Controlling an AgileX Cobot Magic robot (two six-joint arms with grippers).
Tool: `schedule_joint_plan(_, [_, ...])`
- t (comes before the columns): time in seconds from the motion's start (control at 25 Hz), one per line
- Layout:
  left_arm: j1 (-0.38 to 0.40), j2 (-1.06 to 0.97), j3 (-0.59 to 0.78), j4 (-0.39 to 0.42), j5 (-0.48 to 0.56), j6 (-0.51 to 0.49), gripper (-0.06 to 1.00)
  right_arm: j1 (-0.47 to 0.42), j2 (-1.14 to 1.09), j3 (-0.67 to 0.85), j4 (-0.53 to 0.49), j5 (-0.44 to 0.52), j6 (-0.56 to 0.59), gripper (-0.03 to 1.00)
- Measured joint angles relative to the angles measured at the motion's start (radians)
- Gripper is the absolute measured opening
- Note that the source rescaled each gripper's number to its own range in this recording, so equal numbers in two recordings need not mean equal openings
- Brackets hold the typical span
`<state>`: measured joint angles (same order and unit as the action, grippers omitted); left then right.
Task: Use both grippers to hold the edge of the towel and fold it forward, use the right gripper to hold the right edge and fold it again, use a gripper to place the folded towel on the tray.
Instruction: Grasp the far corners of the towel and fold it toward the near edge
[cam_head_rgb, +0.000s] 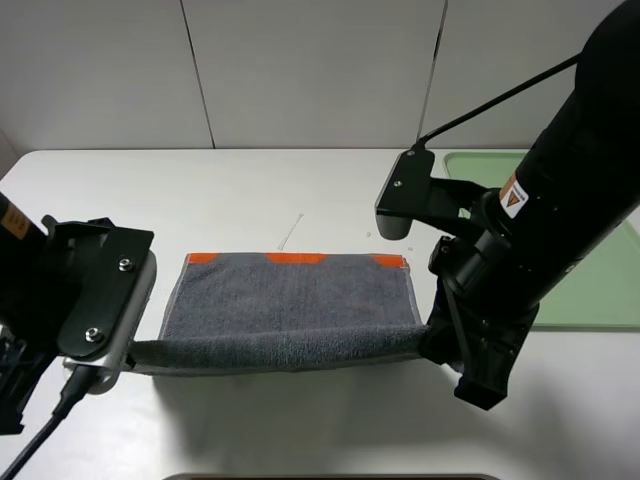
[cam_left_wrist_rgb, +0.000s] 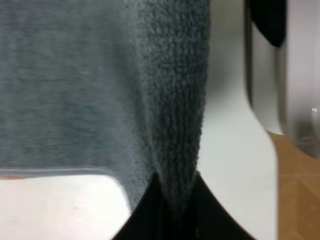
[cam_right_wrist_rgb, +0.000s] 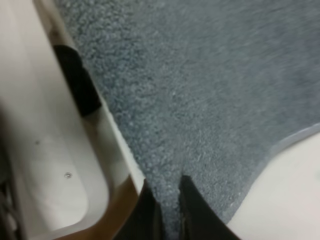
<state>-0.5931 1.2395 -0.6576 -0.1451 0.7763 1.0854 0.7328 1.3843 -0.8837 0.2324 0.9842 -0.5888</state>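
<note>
Towel (cam_head_rgb: 290, 300) lies on the white worktop (cam_head_rgb: 250, 190), its near edge (cam_head_rgb: 280, 348) lifted and stretched taut: the left end effector (cam_left_wrist_rgb: 172, 205) pinches one end, the right end effector (cam_right_wrist_rgb: 170, 205) the other. Farther back its orange band (cam_head_rgb: 297, 258) rests flat, and the pale green tray (cam_head_rgb: 600, 300) sits far right, partly behind the right arm (cam_head_rgb: 560, 200).

Left gripper (cam_left_wrist_rgb: 170, 215) low at 8 o'clock, jaws pinched tight on towel (cam_head_rgb: 290, 300) edge. Right gripper (cam_right_wrist_rgb: 170, 212) at 4 o'clock, also clamped on towel, its arm (cam_head_rgb: 570, 180) slanting down from 2 o'clock.
</note>
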Motion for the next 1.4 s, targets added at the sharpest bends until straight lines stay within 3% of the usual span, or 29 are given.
schedule_joint_plan(0.28, [0.015,0.007,0.000,0.046,-0.154,0.000,0.00,0.000,0.001,-0.017,-0.070,-0.004,0.006,0.00])
schedule_joint_plan(0.6, [0.080,0.123,0.000,0.043,-0.303,0.017,0.00,0.000,0.002,-0.019,-0.170,-0.101,0.027,0.00])
schedule_joint_plan(1.08, [0.089,0.162,0.000,0.066,-0.462,0.023,0.00,-0.027,0.159,-0.137,-0.252,-0.097,0.053,0.00])
schedule_joint_plan(1.4, [0.203,0.162,-0.001,0.053,-0.525,0.026,0.00,-0.099,0.232,-0.204,-0.232,-0.164,0.056,0.00])
